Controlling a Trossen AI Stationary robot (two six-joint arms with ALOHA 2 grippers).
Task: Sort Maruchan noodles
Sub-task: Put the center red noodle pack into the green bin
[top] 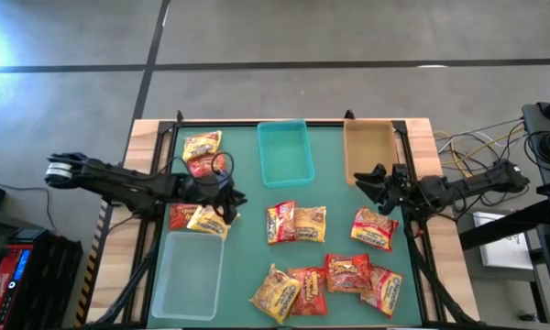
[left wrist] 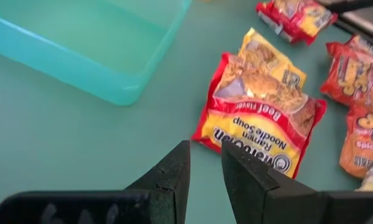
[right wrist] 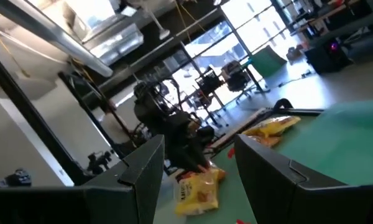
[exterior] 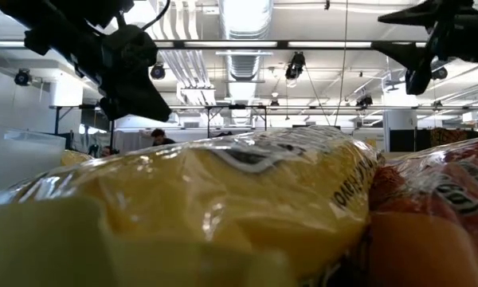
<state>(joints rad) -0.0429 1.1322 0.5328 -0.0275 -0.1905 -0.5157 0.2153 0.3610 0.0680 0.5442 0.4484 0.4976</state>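
Beside the teal bin, L gripper hovers w/ fingers narrowly apart, holding nothing; two noodle packets lie just under it, two more at the bin's other side. R gripper waits near the tan bin, fingers apart, empty. Remaining packets are scattered below the teal bin.
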